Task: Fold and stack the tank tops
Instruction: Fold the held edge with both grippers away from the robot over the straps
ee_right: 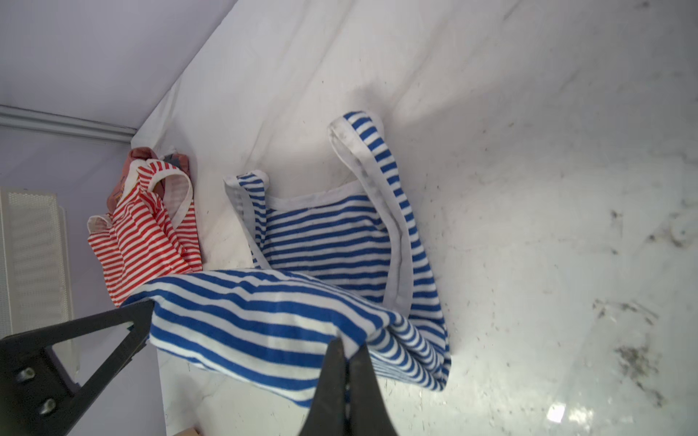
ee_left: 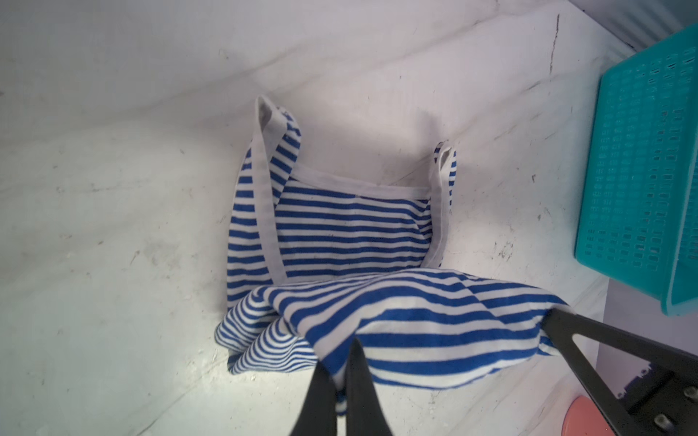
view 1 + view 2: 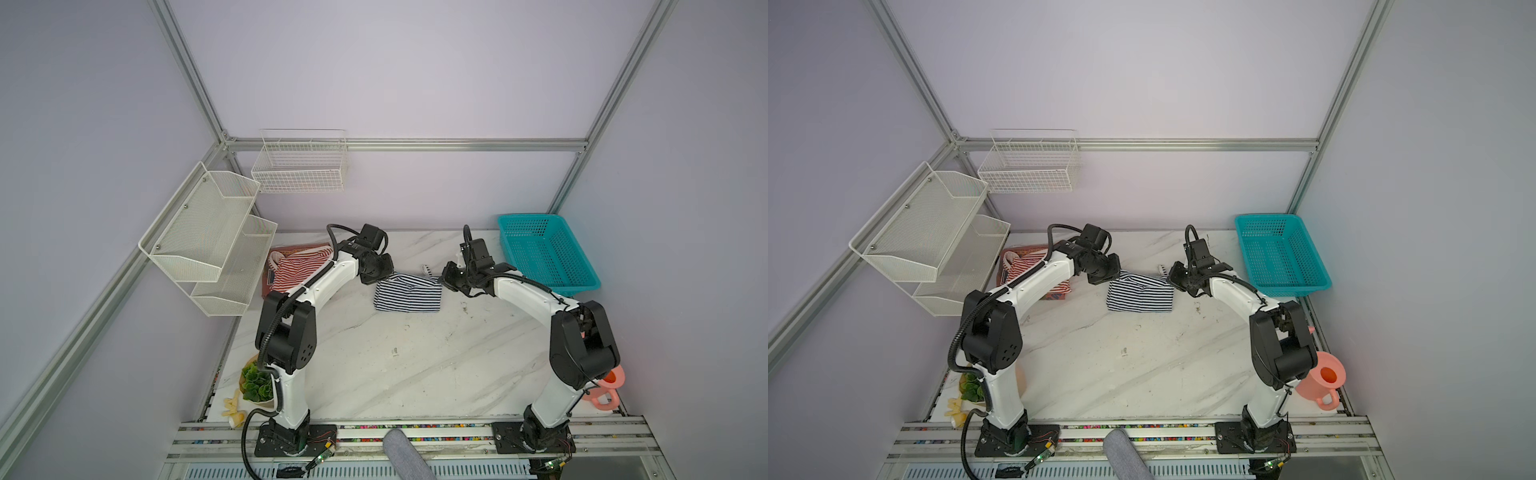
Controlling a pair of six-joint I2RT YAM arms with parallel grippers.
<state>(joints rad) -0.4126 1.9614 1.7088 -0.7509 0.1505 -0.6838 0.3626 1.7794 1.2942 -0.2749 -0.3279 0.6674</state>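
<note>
Fold in progress on the navy-striped tank top (image 3: 407, 295), which lies on the marble table (image 3: 395, 374) just below the centre of both top views. The left gripper (image 2: 342, 372) and right gripper (image 1: 349, 351) are each clamped on an opposite corner of the raised hem, which sags between them above the straps.

Probable faults:
- Only a thin edge is pinched, so either corner may slip.
- Uneven travel would skew the fold.
- The bunched cloth at lower left of the left wrist view may be trapped as a wrinkle.

Both arms arch inward from the lower edge of the top views, their wrists low and facing each other. The red-striped tank top (image 3: 297, 270) lies left of centre, on a rust-red garment (image 3: 291, 251).
</note>
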